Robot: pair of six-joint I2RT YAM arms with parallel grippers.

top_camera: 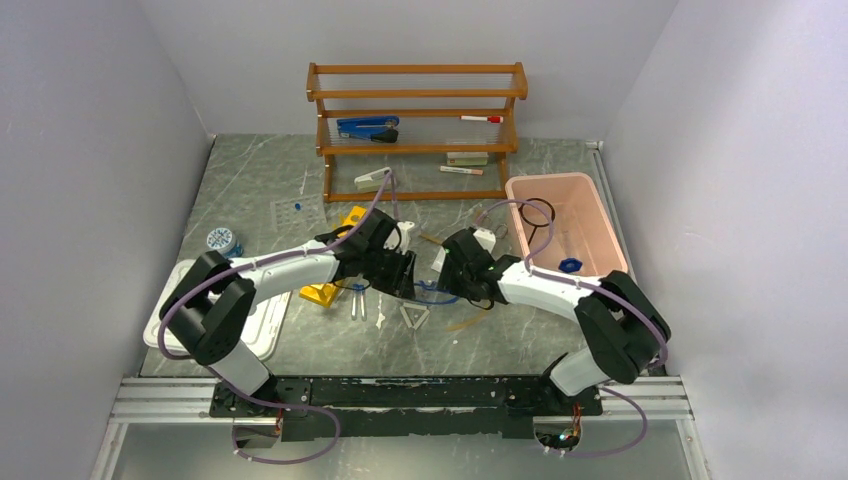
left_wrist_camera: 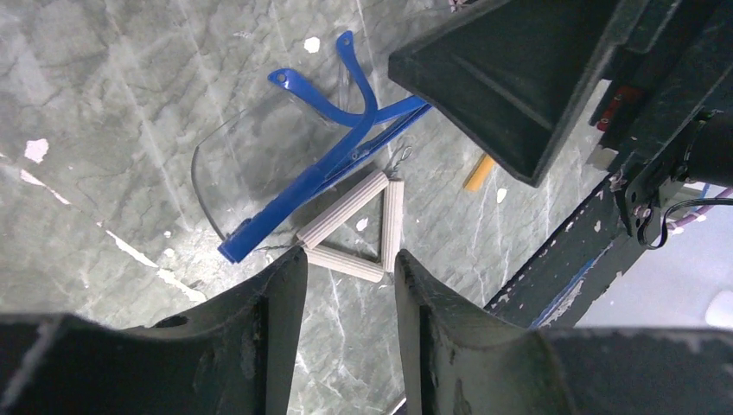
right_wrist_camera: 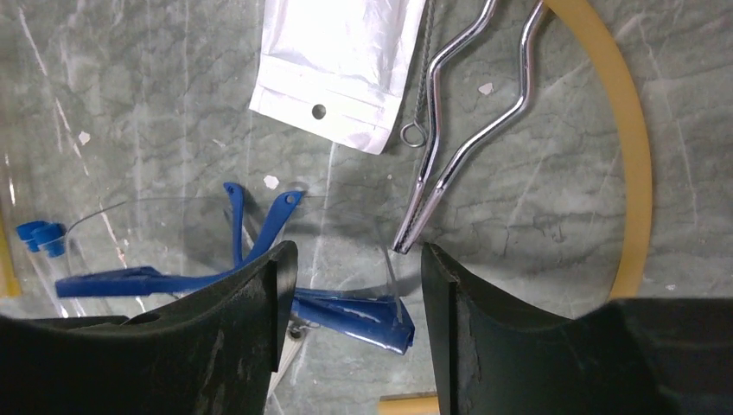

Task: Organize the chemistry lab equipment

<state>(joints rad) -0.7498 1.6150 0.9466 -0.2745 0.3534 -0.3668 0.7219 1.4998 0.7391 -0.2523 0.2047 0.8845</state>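
The blue goggles (top_camera: 432, 293) lie flat on the marble table between my two grippers. My left gripper (left_wrist_camera: 350, 268) is open and hovers just above the white triangle (left_wrist_camera: 354, 220), with one side of it showing between its fingers. The goggles' clear lens and blue arms (left_wrist_camera: 320, 173) lie beside the triangle. My right gripper (right_wrist_camera: 359, 259) is open, and the folded end of a blue goggle arm (right_wrist_camera: 346, 311) lies in the gap between its fingers. A white bag (right_wrist_camera: 337, 60), metal tongs (right_wrist_camera: 475, 130) and curved amber tubing (right_wrist_camera: 627, 147) lie just beyond it.
A pink bin (top_camera: 600, 215) stands at the right, holding a black ring and a blue piece. The wooden shelf rack (top_camera: 415, 130) is at the back, a white tray (top_camera: 270, 325) at front left. A yellow rack (top_camera: 322, 294) lies under my left arm.
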